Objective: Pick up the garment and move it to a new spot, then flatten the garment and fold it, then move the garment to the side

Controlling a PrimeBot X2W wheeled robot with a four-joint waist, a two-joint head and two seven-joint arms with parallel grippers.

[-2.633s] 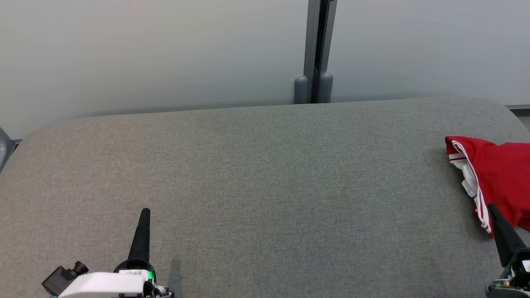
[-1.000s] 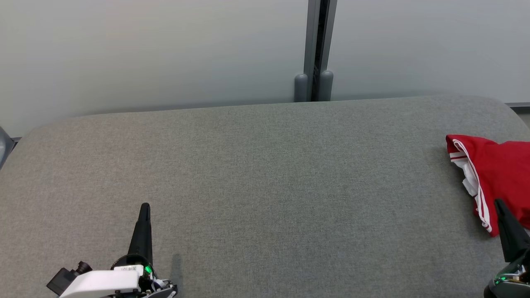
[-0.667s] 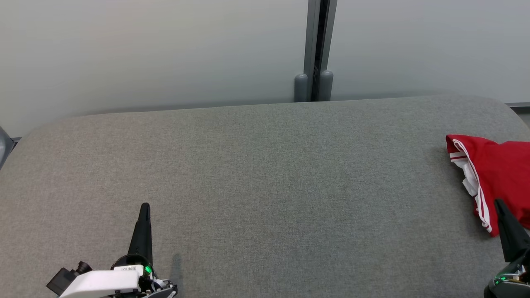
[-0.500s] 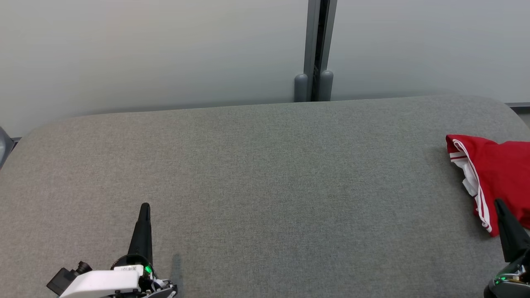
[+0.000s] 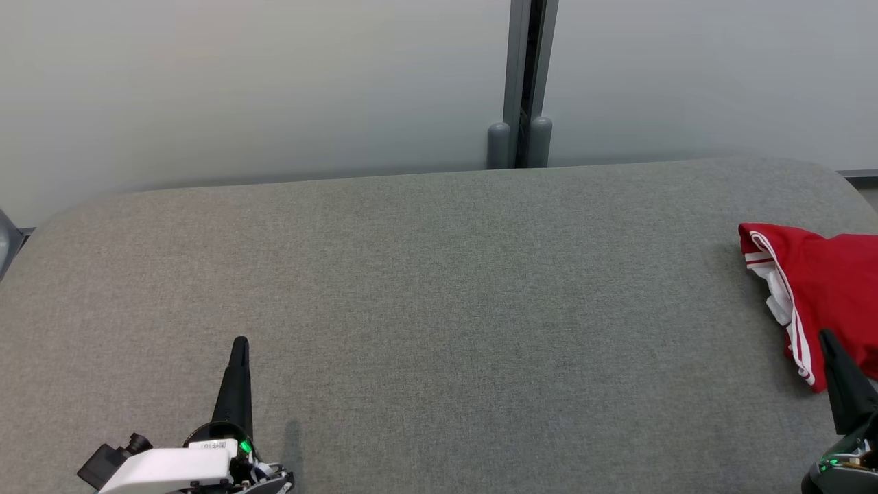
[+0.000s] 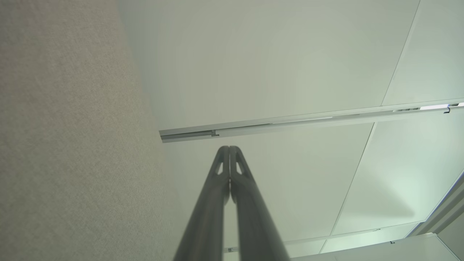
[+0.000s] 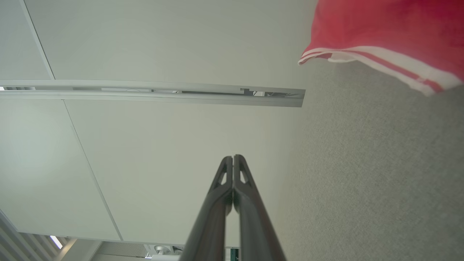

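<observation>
Garment (image 5: 830, 288): at far right end of grey padded surface (image 5: 446, 274), near its rounded far corner, cut off by right border of head view. Lies just ahead of right gripper (image 5: 825, 337), slightly to its outer side; in head view, dark fingertip overlaps near hem. In right wrist view, appears up and to the right of the fingers, with a strip of bare grey fabric between tips and cloth, so apart, not touching. Right gripper clenched, both fingers pressed together along their length, nothing between them. Left gripper (image 5: 239, 341) low at near left of surface, well apart from garment, likewise clenched on nothing, tips meeting in left wrist view. Appearance of garment: bright red, with paired white stripes running along the edge facing centre of surface; white inner layer showing at that same edge, loosely bunched under the red. Lies in a low, folded-over heap with soft creases, not spread flat. Full outline and type not discernible.
</observation>
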